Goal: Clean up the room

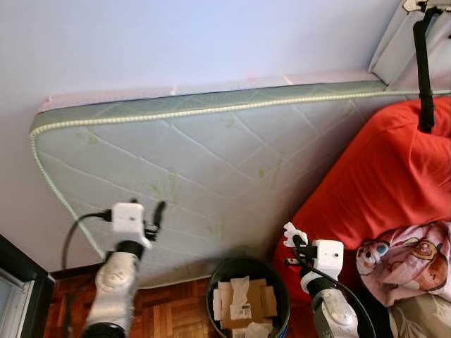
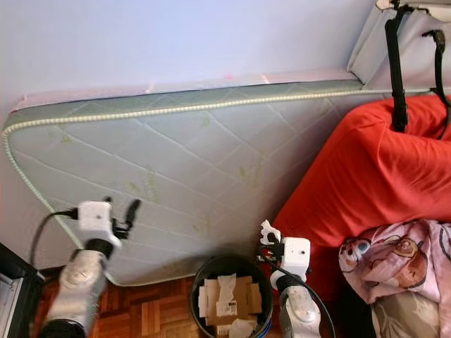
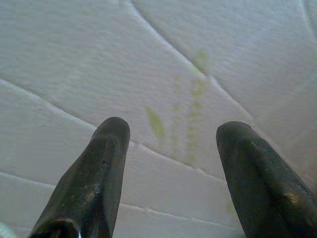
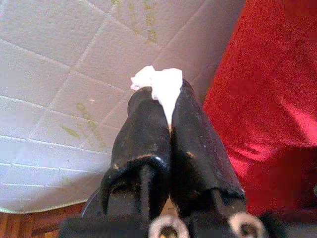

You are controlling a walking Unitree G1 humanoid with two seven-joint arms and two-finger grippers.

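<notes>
From the left eye view I see a quilted mattress [image 1: 211,169] stood on its long edge against the pale wall [image 1: 176,42], with a red beanbag [image 1: 380,183] pressed against its right side and a pink patterned blanket [image 1: 409,257] bunched low at the right. A black strap [image 1: 423,70] hangs down over the top of the beanbag. Near the bottom centre, on the parquet floor [image 1: 169,310], stands a black bin [image 1: 246,299] holding flattened cardboard and crumpled paper. My left tool [image 1: 156,215] is raised in front of the mattress, left of the bin, and my right tool [image 1: 292,239] is up just right of the bin's rim, in front of the beanbag, with a white tissue scrap [image 1: 291,231] at its tip. The right eye view gives the same layout, the bin [image 2: 229,296] sitting between my two arms. In the left wrist view the left tool's fingers [image 3: 94,178] stand spread apart with nothing between them, pointing at the mattress fabric with its faint green leaf print. In the right wrist view the right tool [image 4: 168,116] is clamped tight on the tissue scrap [image 4: 158,84], which sticks out past the fingertips, with the mattress behind on one side and the beanbag on the other.
</notes>
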